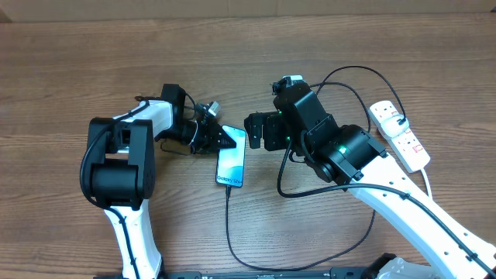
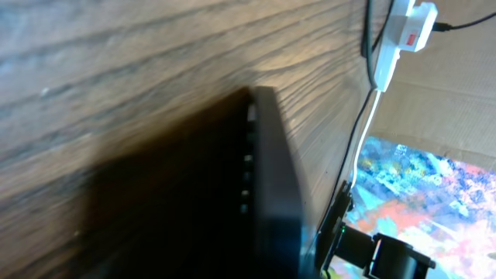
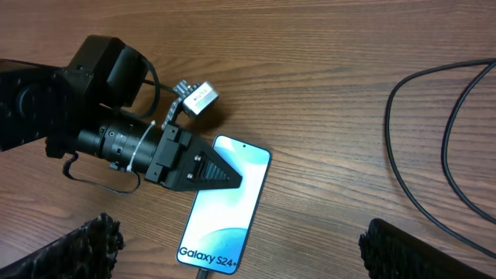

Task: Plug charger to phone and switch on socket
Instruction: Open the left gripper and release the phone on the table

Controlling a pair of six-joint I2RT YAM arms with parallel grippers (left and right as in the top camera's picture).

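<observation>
The right fingers (image 3: pixel 85 248) spread wide beside the phone (image 3: pixel 229 209). The left fingers (image 3: pixel 203 169) overlap its edge; whether they grip it cannot be told.

The phone (image 1: pixel 232 157) lies flat with its light blue screen facing up. The thin black charger (image 1: pixel 226 221) meets the phone's bottom end and runs off in a long curve. The white socket (image 1: pixel 399 136), with small red switches, lies well apart from the phone.
</observation>
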